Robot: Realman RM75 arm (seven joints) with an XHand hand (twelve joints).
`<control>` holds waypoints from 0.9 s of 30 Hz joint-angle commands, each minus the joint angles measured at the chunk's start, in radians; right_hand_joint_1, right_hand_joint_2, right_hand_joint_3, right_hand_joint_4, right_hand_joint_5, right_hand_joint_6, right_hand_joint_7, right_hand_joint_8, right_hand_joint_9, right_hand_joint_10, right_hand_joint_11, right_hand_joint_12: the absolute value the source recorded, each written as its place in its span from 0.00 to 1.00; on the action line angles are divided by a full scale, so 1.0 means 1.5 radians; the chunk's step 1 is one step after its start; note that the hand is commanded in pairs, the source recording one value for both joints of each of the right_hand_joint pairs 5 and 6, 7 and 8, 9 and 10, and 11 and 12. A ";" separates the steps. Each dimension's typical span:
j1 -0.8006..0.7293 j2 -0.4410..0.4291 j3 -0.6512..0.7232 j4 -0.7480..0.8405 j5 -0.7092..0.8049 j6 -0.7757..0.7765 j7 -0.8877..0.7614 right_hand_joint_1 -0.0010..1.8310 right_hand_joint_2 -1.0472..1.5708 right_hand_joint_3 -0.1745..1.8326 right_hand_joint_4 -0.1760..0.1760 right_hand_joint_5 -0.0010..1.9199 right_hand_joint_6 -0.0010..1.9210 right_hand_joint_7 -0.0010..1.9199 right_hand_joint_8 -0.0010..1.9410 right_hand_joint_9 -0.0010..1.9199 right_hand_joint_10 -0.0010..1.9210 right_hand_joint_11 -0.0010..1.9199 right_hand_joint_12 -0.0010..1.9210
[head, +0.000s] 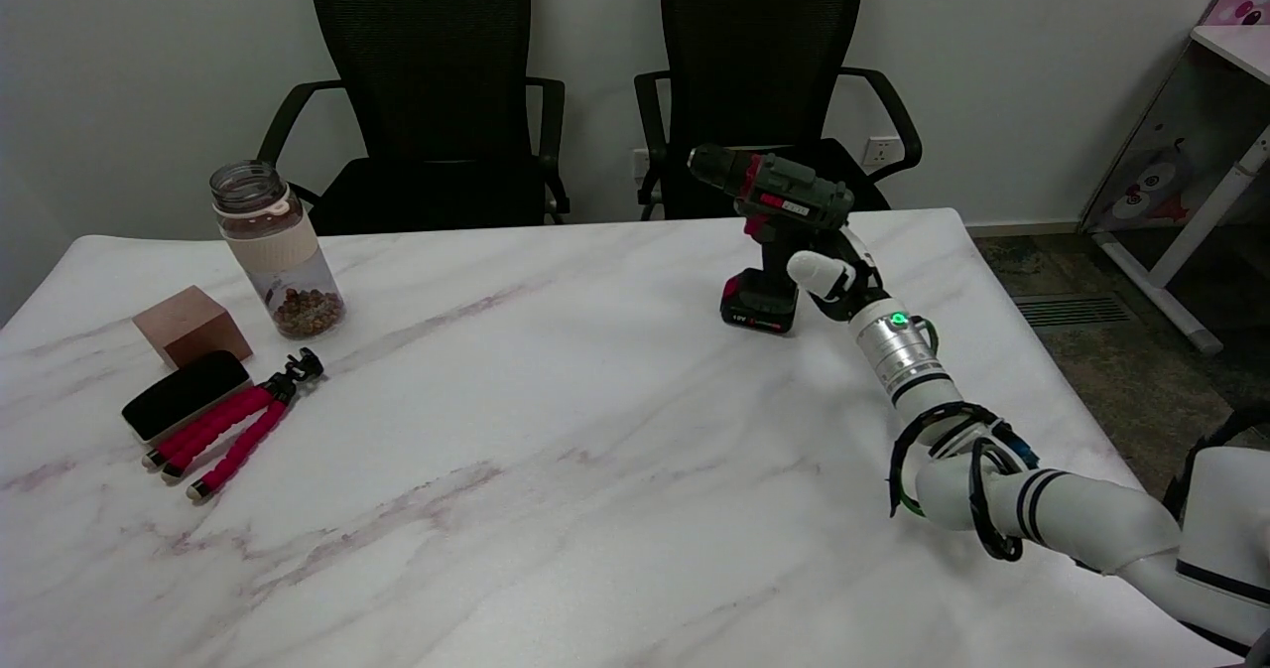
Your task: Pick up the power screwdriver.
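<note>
Head view only. Reaching in from lower right: white right arm with a silver wrist cuff lit by a green light. Black-and-white right hand open around the handle of the dark green, red and black power screwdriver, a white finger showing on the near side of the handle, the rest hidden behind it. Standing upright, the tool, chuck aimed toward picture left, black battery base with red trim just below and left of the hand; whether the base is resting on or barely clear of the white marble-patterned table, cannot tell.

Far to the hand's left, near the table's other edge: clear glass jar with a beige band and brown bits at its bottom. In front of the jar, a brown cube-shaped block, a flat black rectangular case touching it, and a small tripod with pink bendy legs lying beside the case.

Beyond the hand, past the table's far edge: two black mesh office chairs.
</note>
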 commanded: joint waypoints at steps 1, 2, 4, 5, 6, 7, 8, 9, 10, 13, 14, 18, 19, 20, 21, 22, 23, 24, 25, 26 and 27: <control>0.026 -0.027 -0.005 0.025 -0.011 -0.020 -0.003 0.50 0.23 0.44 0.94 0.10 0.10 0.10 0.10 0.17 0.17 0.14 0.14; 0.026 -0.027 -0.005 0.025 -0.010 -0.020 -0.003 0.50 0.24 0.42 0.94 0.10 0.10 0.10 0.10 0.17 0.17 0.15 0.15; 0.026 -0.027 -0.003 0.028 -0.007 -0.020 -0.003 0.51 0.28 0.37 0.94 0.10 0.10 0.10 0.10 0.18 0.18 0.21 0.21; 0.026 -0.027 -0.003 0.030 -0.006 -0.020 -0.003 0.51 0.30 0.36 0.93 0.10 0.10 0.10 0.10 0.20 0.20 0.27 0.27; 0.026 -0.027 -0.003 0.033 -0.006 -0.020 -0.003 0.51 0.32 0.38 0.93 0.11 0.11 0.11 0.10 0.21 0.21 0.31 0.31; 0.026 -0.027 -0.002 0.035 -0.006 -0.021 -0.003 0.53 0.33 0.38 0.91 0.11 0.11 0.11 0.11 0.23 0.23 0.37 0.37; 0.026 -0.027 -0.002 0.035 -0.005 -0.022 -0.003 0.55 0.36 0.39 0.90 0.12 0.12 0.12 0.12 0.25 0.25 0.45 0.45; 0.026 -0.027 0.000 0.036 -0.004 -0.024 -0.003 0.56 0.38 0.40 0.90 0.15 0.15 0.15 0.15 0.27 0.27 0.49 0.49; 0.026 -0.027 0.000 0.036 -0.004 -0.027 -0.003 0.56 0.40 0.43 0.90 0.18 0.18 0.18 0.17 0.29 0.29 0.51 0.51; 0.026 -0.027 0.000 0.039 -0.004 -0.030 -0.003 0.58 0.45 0.46 0.90 0.22 0.22 0.22 0.22 0.36 0.36 0.53 0.53; 0.027 -0.027 0.000 0.040 -0.004 -0.030 -0.003 0.58 0.48 0.47 0.88 0.26 0.26 0.26 0.25 0.40 0.40 0.55 0.55; 0.030 -0.027 0.002 0.041 -0.002 -0.039 -0.003 0.59 0.54 0.53 0.86 0.31 0.31 0.31 0.31 0.48 0.48 0.60 0.60; 0.033 -0.027 0.002 0.042 -0.002 -0.040 -0.003 0.60 0.56 0.54 0.85 0.33 0.33 0.33 0.33 0.50 0.50 0.62 0.62; 0.034 -0.027 0.002 0.042 -0.002 -0.040 -0.003 0.60 0.57 0.55 0.85 0.34 0.34 0.34 0.33 0.52 0.52 0.64 0.64; 0.035 -0.027 0.002 0.042 -0.002 -0.040 -0.003 0.60 0.57 0.56 0.84 0.34 0.34 0.34 0.34 0.52 0.52 0.65 0.65; 0.038 -0.027 0.002 0.042 -0.002 -0.040 -0.003 0.60 0.58 0.57 0.85 0.35 0.35 0.35 0.35 0.53 0.53 0.66 0.66; 0.039 -0.027 0.002 0.042 -0.002 -0.040 -0.003 0.60 0.58 0.59 0.85 0.35 0.35 0.35 0.35 0.54 0.54 0.67 0.67; 0.041 -0.027 0.002 0.042 -0.004 -0.039 -0.003 0.60 0.57 0.59 0.85 0.36 0.36 0.36 0.35 0.54 0.54 0.67 0.67; 0.043 -0.028 0.002 0.042 -0.005 -0.037 -0.003 0.60 0.57 0.60 0.85 0.36 0.36 0.36 0.35 0.54 0.54 0.68 0.68; 0.045 -0.028 0.002 0.041 -0.005 -0.035 -0.003 0.60 0.57 0.60 0.85 0.36 0.36 0.36 0.35 0.55 0.55 0.69 0.69; 0.047 -0.028 0.002 0.039 -0.005 -0.034 -0.003 0.60 0.56 0.61 0.85 0.36 0.36 0.36 0.35 0.55 0.55 0.69 0.69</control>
